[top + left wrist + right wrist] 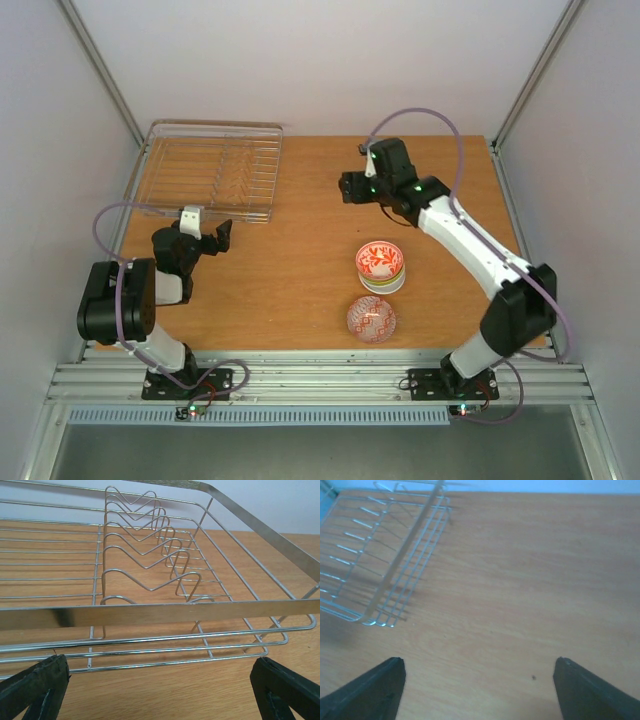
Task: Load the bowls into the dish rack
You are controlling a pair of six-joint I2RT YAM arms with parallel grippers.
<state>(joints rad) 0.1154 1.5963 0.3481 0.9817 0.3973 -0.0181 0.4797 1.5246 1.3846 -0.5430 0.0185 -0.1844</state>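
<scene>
**Clerk:** Item one, container: rectangular dish rack of thin chrome wire (213, 168), far left corner of the brown wooden tabletop (290, 270). Contents?

**Checker:** None. A row of zigzag wire dividers runs across its floor, and no bowl sits in it.

**Clerk:** Item two, the bowls.

**Checker:** A nested stack of small round bowls (381, 268), right of centre and well apart from the rack. The top one is white with a red pattern. A lime-green rim and a white one show beneath it, and anything lower is too small to tell. Just in front of the stack stands a single round bowl, red-patterned outside (371, 319), upside down and apart from it.

**Clerk:** Grippers?

**Checker:** Left gripper (157, 680): jaws spread wide, holding nothing, facing the rack's near rim. Right gripper (477, 680): jaws apart, holding nothing, over bare wood between the rack and the stack.

**Clerk:** Hazards, as judged?

**Checker:**
- Nested bowls may cling, so lifting the top one could drag the next one up and drop it.
- A smooth curved rim may slip from a two-finger pinch.
- A bowl set off-line could tip between the dividers.
- The rack looks light, so a nudge might slide it.
- The right arm must reach across to the rack and could meet the left arm parked in front of it.
</scene>
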